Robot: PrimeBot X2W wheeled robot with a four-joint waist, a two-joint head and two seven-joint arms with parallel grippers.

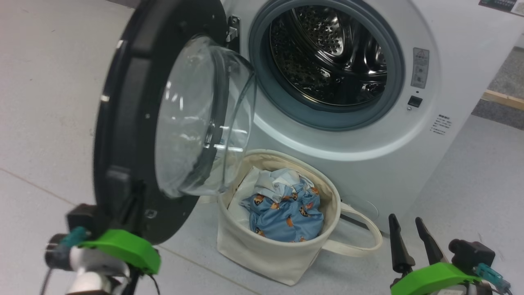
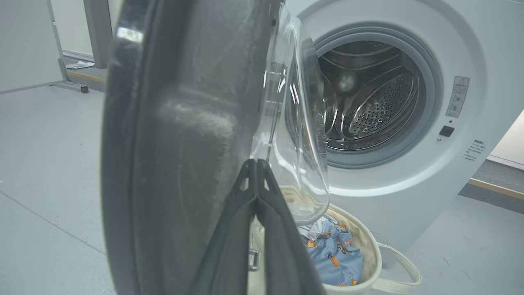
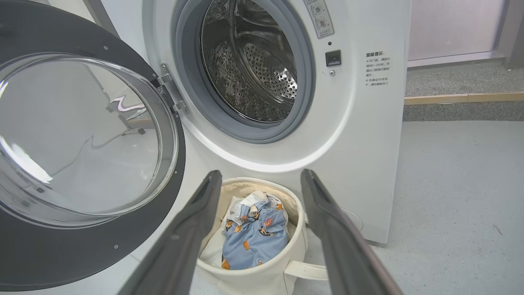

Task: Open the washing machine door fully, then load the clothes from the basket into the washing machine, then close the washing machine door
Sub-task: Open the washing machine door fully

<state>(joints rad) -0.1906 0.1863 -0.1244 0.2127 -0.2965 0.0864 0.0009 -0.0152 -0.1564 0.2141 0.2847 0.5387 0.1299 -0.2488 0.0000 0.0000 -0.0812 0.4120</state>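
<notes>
The washing machine [image 1: 450, 61] stands with its steel drum [image 1: 327, 53] exposed. The washing machine door [image 1: 123, 123] is swung out to the left, its glass bowl facing the basket. In the left wrist view my left gripper [image 2: 256, 162] is shut with nothing between its fingers, tips against the door [image 2: 184, 143]'s dark inner face. The basket [image 1: 262, 254] sits on the floor below the drum opening and holds the clothes [image 1: 286, 217], blue with small bears. My right gripper [image 1: 405, 219] is open, low at the right, pointing at the basket [image 3: 262, 278] and the clothes [image 3: 256, 237].
A white bundle [image 1: 241, 200] lies under the clothes in the basket. One loop handle [image 1: 364, 241] trails toward my right gripper. A wooden strip [image 1: 501, 98] edges darker flooring at the right. A wheeled frame leg [image 2: 84, 88] stands far left.
</notes>
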